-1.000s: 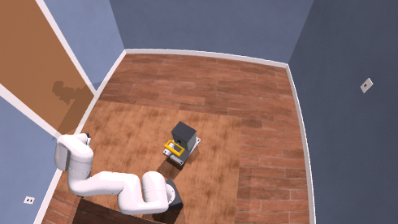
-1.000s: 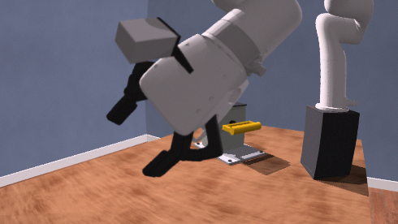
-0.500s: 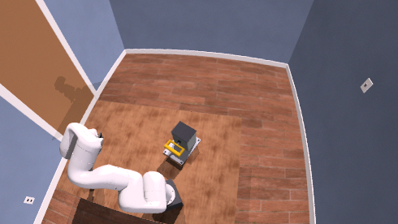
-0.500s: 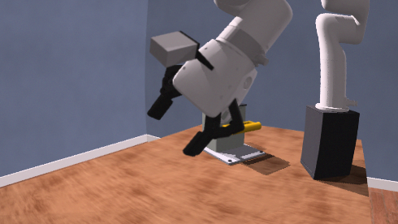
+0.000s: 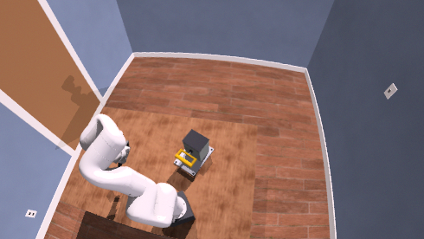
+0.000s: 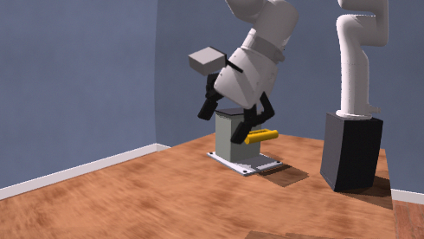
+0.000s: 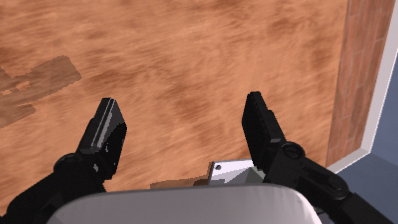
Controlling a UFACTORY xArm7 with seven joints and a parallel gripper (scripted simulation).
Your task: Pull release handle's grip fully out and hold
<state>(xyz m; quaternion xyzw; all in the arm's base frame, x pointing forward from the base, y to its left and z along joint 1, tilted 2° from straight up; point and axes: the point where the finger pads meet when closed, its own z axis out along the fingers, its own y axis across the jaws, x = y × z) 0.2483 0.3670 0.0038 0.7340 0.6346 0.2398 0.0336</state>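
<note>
Wrist view shows your hand (image 7: 182,127) spread wide, gripping nothing. The yellow grip (image 6: 260,136) juts level from its grey housing (image 6: 231,138) on the floor (image 6: 130,199). Expect rigid, smooth, spring-loaded resistance; clamp the bar's middle firmly.

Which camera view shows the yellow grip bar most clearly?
The exterior view: the yellow grip bar shows side-on before its housing. The top view shows it small, from above. The wrist view shows only the base plate's corner.

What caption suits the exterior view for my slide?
Open gripper hangs in the air near the yellow grip of the release handle, holding nothing.
</note>
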